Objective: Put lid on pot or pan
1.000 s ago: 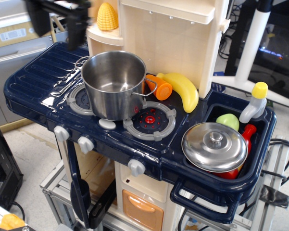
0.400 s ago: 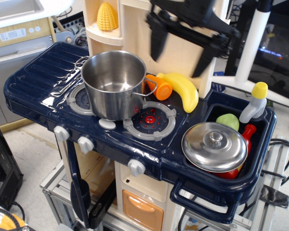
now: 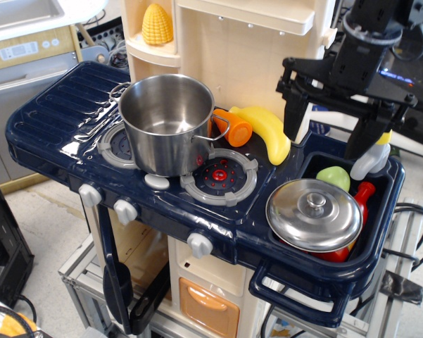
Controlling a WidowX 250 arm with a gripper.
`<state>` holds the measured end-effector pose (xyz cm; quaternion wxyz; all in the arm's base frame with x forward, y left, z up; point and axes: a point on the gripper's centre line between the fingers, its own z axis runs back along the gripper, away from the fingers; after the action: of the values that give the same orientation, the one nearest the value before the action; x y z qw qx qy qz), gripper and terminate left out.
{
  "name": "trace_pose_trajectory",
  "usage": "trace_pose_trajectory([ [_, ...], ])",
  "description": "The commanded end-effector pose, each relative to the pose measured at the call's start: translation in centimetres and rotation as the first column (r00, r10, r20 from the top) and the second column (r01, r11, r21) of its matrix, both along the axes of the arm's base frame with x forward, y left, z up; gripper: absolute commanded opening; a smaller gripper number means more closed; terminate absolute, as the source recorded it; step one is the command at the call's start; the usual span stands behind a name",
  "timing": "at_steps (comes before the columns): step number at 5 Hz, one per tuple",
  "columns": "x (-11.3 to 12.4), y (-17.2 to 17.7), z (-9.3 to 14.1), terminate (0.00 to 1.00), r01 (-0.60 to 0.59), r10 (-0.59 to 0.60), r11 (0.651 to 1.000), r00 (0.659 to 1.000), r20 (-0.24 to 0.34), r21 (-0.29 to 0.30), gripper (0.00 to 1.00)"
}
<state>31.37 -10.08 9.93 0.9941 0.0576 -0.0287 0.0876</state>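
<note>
Your fingers [image 3: 325, 135] hang wide open and empty at 12 o'clock above the lid [image 3: 314, 214], whose small knob could slip.

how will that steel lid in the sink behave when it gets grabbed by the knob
The lid looks rigid, polished steel, so probably slippery. Its small round knob offers little grip. It rests tilted on toys in the sink, so it may rock or slide when touched.

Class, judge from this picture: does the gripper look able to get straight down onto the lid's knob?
Probably yes. The open gripper hangs above the sink, and nothing lies over the lid or its knob.
</note>
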Motion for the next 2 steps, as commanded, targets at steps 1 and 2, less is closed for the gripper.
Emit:
trace_pose_trajectory([
  [1, 1.0, -0.4, -1.3, 0.0, 0.016, -0.014, 0.998, 0.999, 0.037, -0.053, 1.0],
  [2, 0.7, -0.6, -2.8, 0.0, 0.009, -0.004, 0.997, 0.998, 0.055, -0.081, 1.0],
])
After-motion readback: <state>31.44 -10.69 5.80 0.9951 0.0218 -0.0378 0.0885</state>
